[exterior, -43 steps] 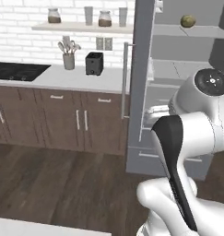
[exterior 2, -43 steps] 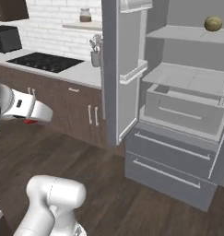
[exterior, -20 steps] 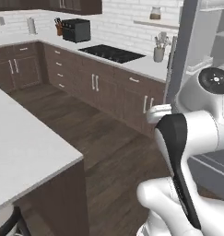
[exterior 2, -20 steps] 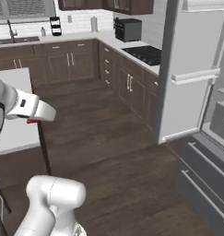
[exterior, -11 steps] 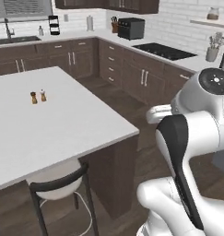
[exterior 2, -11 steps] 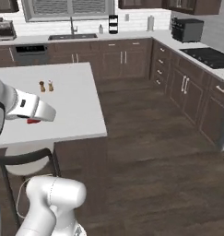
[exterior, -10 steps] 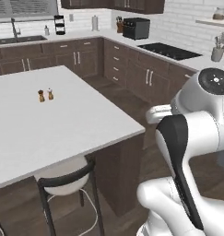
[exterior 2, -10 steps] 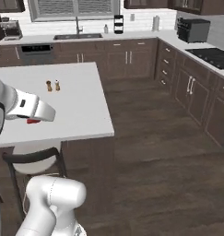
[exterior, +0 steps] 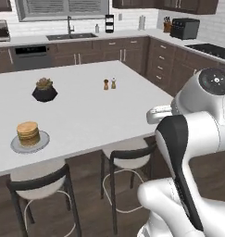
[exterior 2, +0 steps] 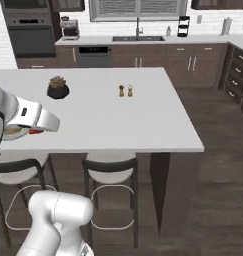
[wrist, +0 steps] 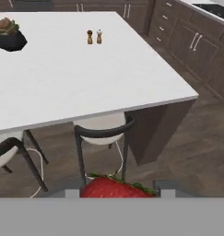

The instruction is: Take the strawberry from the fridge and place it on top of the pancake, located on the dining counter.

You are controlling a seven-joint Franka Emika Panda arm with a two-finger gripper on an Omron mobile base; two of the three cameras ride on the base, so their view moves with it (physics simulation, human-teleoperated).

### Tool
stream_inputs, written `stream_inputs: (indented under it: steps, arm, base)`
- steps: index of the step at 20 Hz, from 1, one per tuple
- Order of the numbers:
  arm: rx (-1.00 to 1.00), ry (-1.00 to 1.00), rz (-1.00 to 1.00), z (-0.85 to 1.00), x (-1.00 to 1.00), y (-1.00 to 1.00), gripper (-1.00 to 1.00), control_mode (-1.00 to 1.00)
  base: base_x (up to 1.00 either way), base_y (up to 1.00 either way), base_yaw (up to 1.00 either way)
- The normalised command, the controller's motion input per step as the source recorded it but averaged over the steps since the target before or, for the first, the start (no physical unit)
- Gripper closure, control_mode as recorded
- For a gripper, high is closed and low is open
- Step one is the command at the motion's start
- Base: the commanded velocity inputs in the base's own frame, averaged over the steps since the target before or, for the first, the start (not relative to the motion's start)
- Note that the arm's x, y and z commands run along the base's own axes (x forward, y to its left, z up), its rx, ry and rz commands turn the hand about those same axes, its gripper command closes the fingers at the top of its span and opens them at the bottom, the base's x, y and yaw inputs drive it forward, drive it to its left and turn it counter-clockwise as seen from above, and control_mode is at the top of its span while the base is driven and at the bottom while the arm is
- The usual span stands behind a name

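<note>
The strawberry is bright red and sits between the two dark finger tips of my gripper, which is shut on it. From the right base view the gripper hangs over the left part of the white dining counter, a speck of red at its tip. The pancake, a golden-brown stack on a round grey plate, rests near the counter's front left edge. In the hand view the counter top lies ahead and above. The fridge is out of view.
A dark pot with a plant and two small shakers stand on the counter. Dark chairs are tucked under its near edge. Brown cabinets with a sink line the back wall. Wooden floor opens to the right.
The base has swung away from the fridge and the kitchen wall, so the whole picture now faces the dining counter. The gripper stays shut on the strawberry.
</note>
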Motion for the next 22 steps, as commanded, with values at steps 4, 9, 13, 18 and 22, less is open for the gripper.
stream_inputs:
  steps: [4, 9, 13, 18, 22]
  arm:
    - [0.0, 0.0, 0.0, 0.0, 0.0, 0.0, 1.0, 1.0]
    - [0.0, 0.0, 0.0, 0.0, 0.0, 0.0, 1.0, 1.0]
    - [0.0, 0.0, 0.0, 0.0, 0.0, 0.0, 1.0, 1.0]
    - [0.0, 0.0, 0.0, 0.0, 0.0, 0.0, 1.0, 1.0]
    - [0.0, 0.0, 0.0, 0.0, 0.0, 0.0, 1.0, 1.0]
  base:
    - [-0.28, 1.0, 0.31]
    - [0.02, 1.0, 0.16]
    - [0.74, 0.54, 0.0]
    - [0.89, 0.18, 0.0]
    - [0.77, 0.34, 0.03]
